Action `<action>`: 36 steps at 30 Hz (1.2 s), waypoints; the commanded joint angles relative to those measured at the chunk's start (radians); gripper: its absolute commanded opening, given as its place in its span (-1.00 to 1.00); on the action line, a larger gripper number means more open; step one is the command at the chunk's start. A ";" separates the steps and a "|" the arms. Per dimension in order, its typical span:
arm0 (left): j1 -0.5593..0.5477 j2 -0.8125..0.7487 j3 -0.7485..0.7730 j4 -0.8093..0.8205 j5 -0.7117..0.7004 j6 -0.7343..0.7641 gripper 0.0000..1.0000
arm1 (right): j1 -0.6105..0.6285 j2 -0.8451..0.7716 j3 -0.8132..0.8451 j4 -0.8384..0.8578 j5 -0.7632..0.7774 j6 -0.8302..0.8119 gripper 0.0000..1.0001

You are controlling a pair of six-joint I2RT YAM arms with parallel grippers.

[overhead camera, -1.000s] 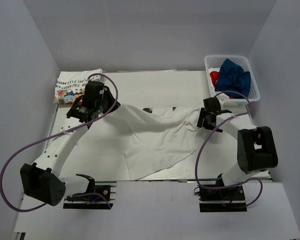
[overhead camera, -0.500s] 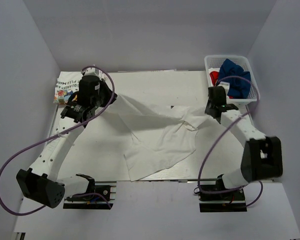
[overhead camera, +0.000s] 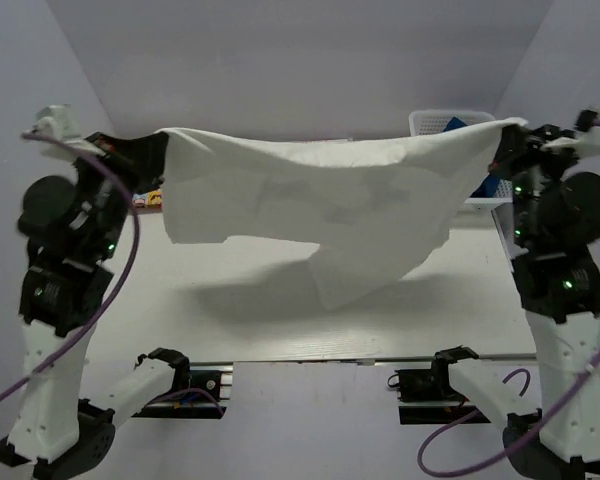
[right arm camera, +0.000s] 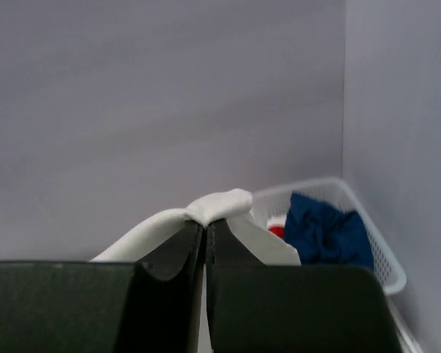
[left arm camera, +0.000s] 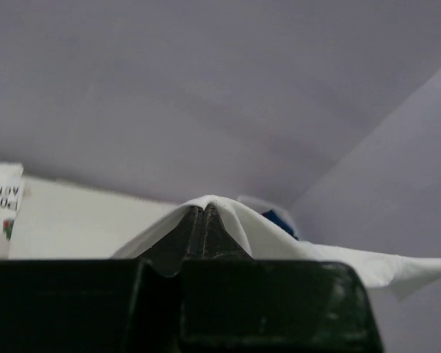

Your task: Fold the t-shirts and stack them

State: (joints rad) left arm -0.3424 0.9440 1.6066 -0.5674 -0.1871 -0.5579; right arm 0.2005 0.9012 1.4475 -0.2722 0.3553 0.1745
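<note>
Two corners of the white tee (overhead camera: 310,195) were seen from above to be pinched, one by the left gripper (overhead camera: 156,148) and one by the right gripper (overhead camera: 502,140). The cloth was held stretched between them, high over the table (overhead camera: 280,300), and a shadow was cast beneath it. The garment was presumably hung this way so that it would open out flat and its creases drop before it was laid down for folding. The lower edge hung unevenly, with one flap drooping lower near the middle. The basket (overhead camera: 435,120) was largely hidden behind the cloth at the far right, and only a sliver of the printed tee (overhead camera: 152,200) was glimpsed at the left.

From the left wrist, the jaws were seen pressed together on a fold of the white tee, which was draped over their tips and carried away to the right. The printed tee was seen lying flat at the table's far left, probably set there as the base of the stack.

From the right wrist, the jaws were likewise seen clamped on a rolled edge of the white tee. Behind it, the navy tee (right arm camera: 327,228) and a patch of red cloth (right arm camera: 277,230) were seen crumpled in the basket, kept out of the way and, by all appearances, not yet folded.
</note>
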 commanded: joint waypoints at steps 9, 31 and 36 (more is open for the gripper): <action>0.005 -0.126 0.299 -0.109 0.005 0.053 -1.00 | -0.001 -0.050 0.516 -0.055 -0.055 -0.161 -1.00; 0.055 0.419 -0.175 -0.207 -0.301 -0.223 -1.00 | -0.016 0.517 -0.108 0.289 -0.087 -0.027 -1.00; 0.146 0.729 -0.148 -0.274 -0.234 -0.250 0.08 | -0.013 0.784 -0.129 0.239 -0.180 0.036 -1.00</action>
State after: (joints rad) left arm -0.2485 1.6493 1.3972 -0.7410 -0.4068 -0.7544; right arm 0.1902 1.6680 1.2358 -0.0929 0.2470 0.1383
